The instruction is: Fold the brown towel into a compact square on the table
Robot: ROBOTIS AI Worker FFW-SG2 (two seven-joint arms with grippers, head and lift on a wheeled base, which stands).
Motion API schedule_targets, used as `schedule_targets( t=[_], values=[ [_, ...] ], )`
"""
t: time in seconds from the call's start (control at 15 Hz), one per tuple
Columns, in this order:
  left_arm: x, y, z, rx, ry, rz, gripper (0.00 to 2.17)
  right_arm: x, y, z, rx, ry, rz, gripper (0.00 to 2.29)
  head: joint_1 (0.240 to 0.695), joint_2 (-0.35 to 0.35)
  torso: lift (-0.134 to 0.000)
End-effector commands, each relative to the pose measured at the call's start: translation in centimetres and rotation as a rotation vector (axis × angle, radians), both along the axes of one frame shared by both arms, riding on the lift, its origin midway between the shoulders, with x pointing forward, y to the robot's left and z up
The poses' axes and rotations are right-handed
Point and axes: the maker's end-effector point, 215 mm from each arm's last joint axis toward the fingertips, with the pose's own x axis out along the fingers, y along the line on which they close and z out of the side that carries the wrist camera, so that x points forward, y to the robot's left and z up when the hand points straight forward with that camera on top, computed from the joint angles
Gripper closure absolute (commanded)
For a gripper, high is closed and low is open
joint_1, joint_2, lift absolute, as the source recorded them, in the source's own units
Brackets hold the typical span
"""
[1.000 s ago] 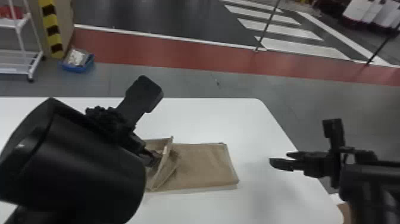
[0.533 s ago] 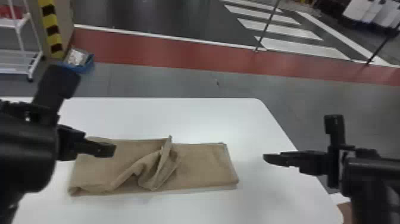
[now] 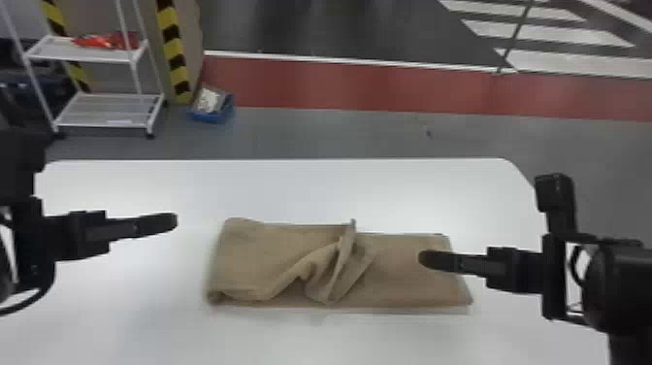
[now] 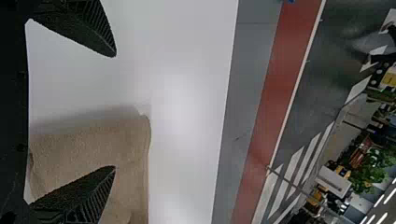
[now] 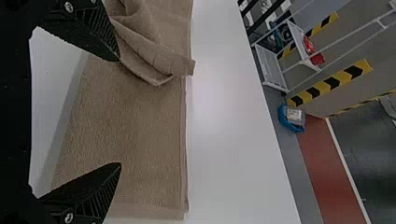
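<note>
The white table (image 3: 339, 189) presents a flat, smooth top. The brown towel (image 3: 252, 257) lies directly upon it as an elongated strip, bunched near mid-length.

Black arms (image 3: 623, 284) carry looping black cables (image 3: 30, 304), with ribbed, tapering fingers (image 5: 97, 198) and silver screws (image 5: 69, 217).

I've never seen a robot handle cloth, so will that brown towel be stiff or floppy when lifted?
Probably floppy: the towel bunches into soft creases near its middle. The raised flap there may slump when tugged. Its edge shows layers, so it could open up if only one is pinched.
</note>
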Motion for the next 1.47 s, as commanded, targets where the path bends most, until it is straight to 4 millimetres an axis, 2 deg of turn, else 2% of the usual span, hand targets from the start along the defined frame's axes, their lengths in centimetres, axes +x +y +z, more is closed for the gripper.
schedule_targets(
  t=[0.0,0.13,0.27,0.33,0.47,0.53,0.6,0.8,0.93,1.07,1.33,1.4],
  values=[
    [-0.8,3.7,-0.5,0.007,-0.044,0.036,0.02,0.6,4.4,-0.1,-0.002,-0.021,0.062,0.09,0.695,-0.026,-0.124],
    [-1.5,5.9,-1.1,0.02,-0.07,0.047,0.02,1.1,8.1,0.1,0.024,-0.035,0.105,0.11,0.695,0.042,-0.124],
    [-2.0,7.1,-1.4,0.026,-0.087,0.047,0.02,1.1,9.0,-1.0,-0.007,-0.019,0.12,0.11,0.695,0.132,-0.124],
    [-2.1,7.4,-1.4,0.029,-0.101,0.044,0.02,1.0,9.6,-1.4,-0.015,-0.01,0.13,0.13,0.695,0.152,-0.124],
    [-2.6,8.2,-1.3,0.007,-0.104,0.056,0.02,2.1,9.9,-0.3,-0.047,-0.061,0.145,0.15,0.695,0.18,-0.124],
    [-2.8,8.1,-1.3,-0.007,-0.105,0.055,0.02,3.4,10.0,0.9,-0.13,-0.156,0.184,0.15,0.695,0.19,-0.124],
    [-2.9,8.5,-1.4,-0.005,-0.104,0.064,0.02,3.8,10.3,1.7,-0.204,-0.218,0.232,0.15,0.695,0.203,-0.124],
    [-3.1,8.6,-1.6,-0.008,-0.101,0.065,0.02,5.3,10.3,4.5,-0.497,-0.434,0.386,0.15,0.695,0.215,-0.124],
    [-3.5,8.5,-2.1,-0.009,-0.091,0.067,0.02,5.3,9.3,5.2,-0.652,-0.493,0.512,0.14,0.695,0.213,-0.124],
    [-3.8,8.7,-2.4,-0.005,-0.082,0.07,0.02,4.4,8.8,4.8,-0.777,-0.527,0.667,0.14,0.695,0.206,-0.124],
    [-3.8,8.6,-2.4,0.0,-0.082,0.073,0.02,1.9,7.2,2.8,-1.021,-0.548,0.988,0.14,0.695,0.197,-0.124],
    [-3.9,8.4,-2.5,-0.006,-0.079,0.074,0.02,1.9,6.9,2.2,-1.086,-0.551,1.057,0.14,0.695,0.194,-0.124]
  ],
)
